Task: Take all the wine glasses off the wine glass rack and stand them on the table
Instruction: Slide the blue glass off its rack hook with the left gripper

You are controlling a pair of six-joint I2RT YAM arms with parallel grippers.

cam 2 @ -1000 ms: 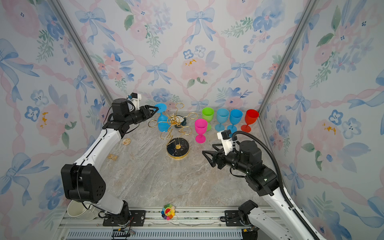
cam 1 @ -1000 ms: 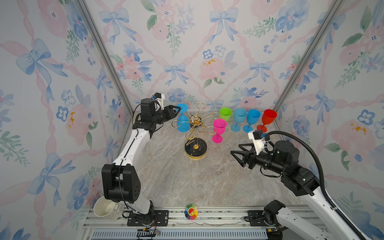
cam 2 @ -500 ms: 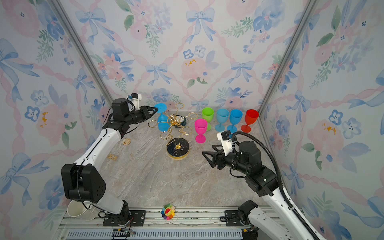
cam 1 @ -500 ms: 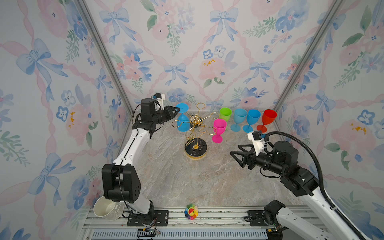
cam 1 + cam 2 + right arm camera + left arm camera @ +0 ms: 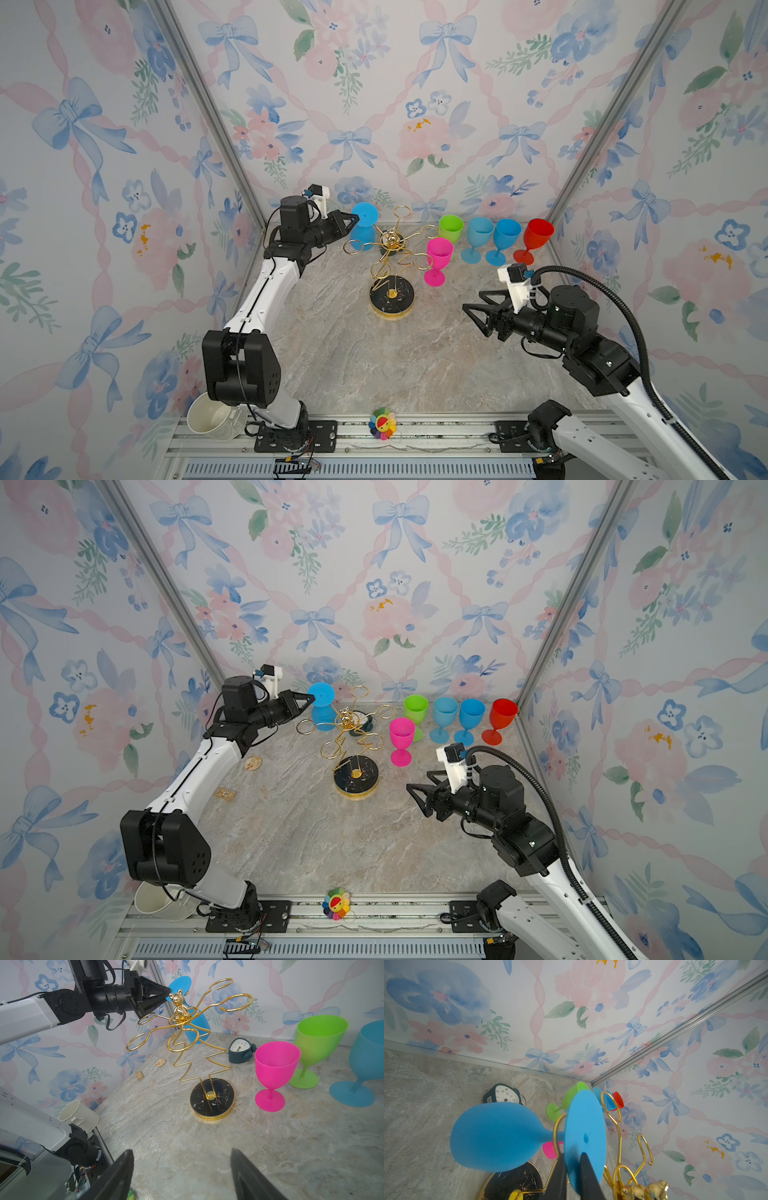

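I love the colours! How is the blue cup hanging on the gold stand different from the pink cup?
The blue plastic wine glass hangs upside down from the gold wire rack; the pink plastic wine glass stands upright on the stone-look table. The left gripper pinches the blue glass's foot; nothing touches the pink glass. Both share the same goblet shape.
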